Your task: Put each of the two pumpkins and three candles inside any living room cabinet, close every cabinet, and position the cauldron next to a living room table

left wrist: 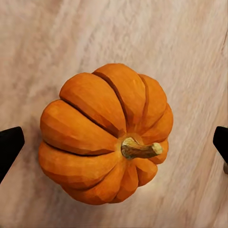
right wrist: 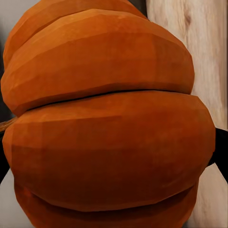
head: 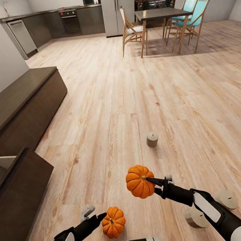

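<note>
Holding one pumpkin (head: 140, 181) clear of the floor (head: 132, 95), the right gripper (head: 155, 182) has its jaws clamped on the fruit's flanks; the right wrist view shows the ribs pressed close against the camera. The grip looks shallow on a round, ribbed body, so a quick swing toward the cabinet (head: 18, 181) could let it roll out and drop.

The left gripper (head: 96, 214) hangs over the second pumpkin (left wrist: 107, 133), jaws spread wide at either side and not yet touching it. Closing off-centre could nudge it sideways across the boards.

Three candles stand on the floor: one (head: 152, 139) ahead, two (head: 195, 216) (head: 226, 198) beside the right forearm, where an elbow sweep might topple them.

The cabinet's near drawer (head: 0, 168) stands open at the left; what shows of its pale inside looks empty. The rest is cut off.
</note>
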Controlling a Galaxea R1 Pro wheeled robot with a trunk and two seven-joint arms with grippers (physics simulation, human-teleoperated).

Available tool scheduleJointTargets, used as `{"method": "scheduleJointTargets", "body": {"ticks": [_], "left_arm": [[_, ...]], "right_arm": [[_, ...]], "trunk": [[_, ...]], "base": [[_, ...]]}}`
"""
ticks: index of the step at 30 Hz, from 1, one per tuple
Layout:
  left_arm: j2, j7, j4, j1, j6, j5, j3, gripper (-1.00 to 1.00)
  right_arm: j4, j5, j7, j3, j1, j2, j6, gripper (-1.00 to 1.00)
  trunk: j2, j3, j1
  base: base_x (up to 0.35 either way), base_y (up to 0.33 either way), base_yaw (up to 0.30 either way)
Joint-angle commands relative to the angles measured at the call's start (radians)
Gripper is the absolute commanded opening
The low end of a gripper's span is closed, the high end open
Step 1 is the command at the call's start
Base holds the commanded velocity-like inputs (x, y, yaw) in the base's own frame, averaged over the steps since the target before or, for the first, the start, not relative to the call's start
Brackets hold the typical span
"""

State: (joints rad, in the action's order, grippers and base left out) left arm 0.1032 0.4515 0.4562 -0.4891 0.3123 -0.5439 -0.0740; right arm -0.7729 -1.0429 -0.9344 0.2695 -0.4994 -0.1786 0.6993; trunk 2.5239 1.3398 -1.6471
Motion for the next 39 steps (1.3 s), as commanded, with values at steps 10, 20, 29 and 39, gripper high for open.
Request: {"method": "scheduleJointTargets", "body": {"ticks": [10, 20, 29, 39], "left_arm": [[-0.011, -0.028, 0.001, 0.0, -0.009, -0.006, -0.009, 1.0], [-0.014, -0.027, 0.001, 0.0, -0.033, -0.001, -0.014, 1.0], [-0.019, -0.026, 0.001, 0.0, -0.035, 0.003, -0.016, 1.0], [-0.017, -0.024, 0.002, 0.0, -0.033, 0.001, -0.015, 1.0]], "right_arm": [[0.002, -0.011, 0.003, 0.005, -0.001, 0.002, 0.008, -1.0], [0.001, -0.011, 0.003, 0.004, -0.001, 0.004, 0.006, -1.0], [0.0, -0.011, 0.002, 0.0, -0.001, 0.003, 0.006, -1.0], [0.0, -0.011, 0.001, -0.001, -0.001, 0.003, 0.006, -1.0]], "trunk": [[0.003, 0.039, -0.004], [0.004, 0.059, -0.006], [0.004, 0.059, -0.006], [0.004, 0.059, -0.006]], "base": [[0.0, 0.0, 0.0], [0.0, 0.0, 0.0], [0.0, -0.016, 0.0], [0.0, -0.009, 0.0]]}}
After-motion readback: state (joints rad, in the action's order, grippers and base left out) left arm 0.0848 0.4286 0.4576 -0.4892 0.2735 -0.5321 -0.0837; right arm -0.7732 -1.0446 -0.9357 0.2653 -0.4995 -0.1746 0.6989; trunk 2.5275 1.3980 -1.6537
